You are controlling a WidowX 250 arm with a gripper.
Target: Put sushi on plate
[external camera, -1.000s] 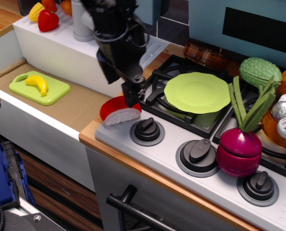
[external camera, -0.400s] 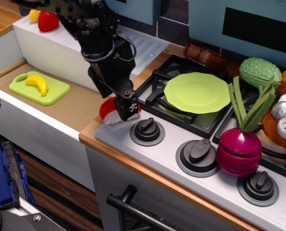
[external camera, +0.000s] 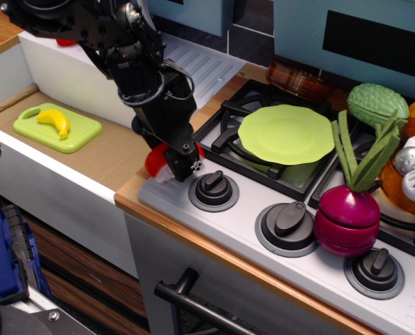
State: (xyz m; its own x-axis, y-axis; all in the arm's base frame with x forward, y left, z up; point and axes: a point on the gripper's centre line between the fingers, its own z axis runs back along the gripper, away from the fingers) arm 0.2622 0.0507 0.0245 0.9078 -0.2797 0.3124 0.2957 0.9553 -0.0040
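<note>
The sushi [external camera: 155,163], glossy red over a white base, sits at the stove's front left corner, mostly hidden. The plate [external camera: 286,134], flat, round, lime-green with a wavy rim, rests bare on the burner grate, apart from the sushi.

You've got glossy plastic sushi [external camera: 153,162], matt lime plastic plate [external camera: 286,134], smooth grey stove front [external camera: 263,241] w/ semi-gloss blk knobs, wood-grain counter edge [external camera: 214,255].

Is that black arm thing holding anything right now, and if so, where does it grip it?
It cannot be told. The tool is down over the sushi, hiding its middle; a grip isn't visible.
</note>
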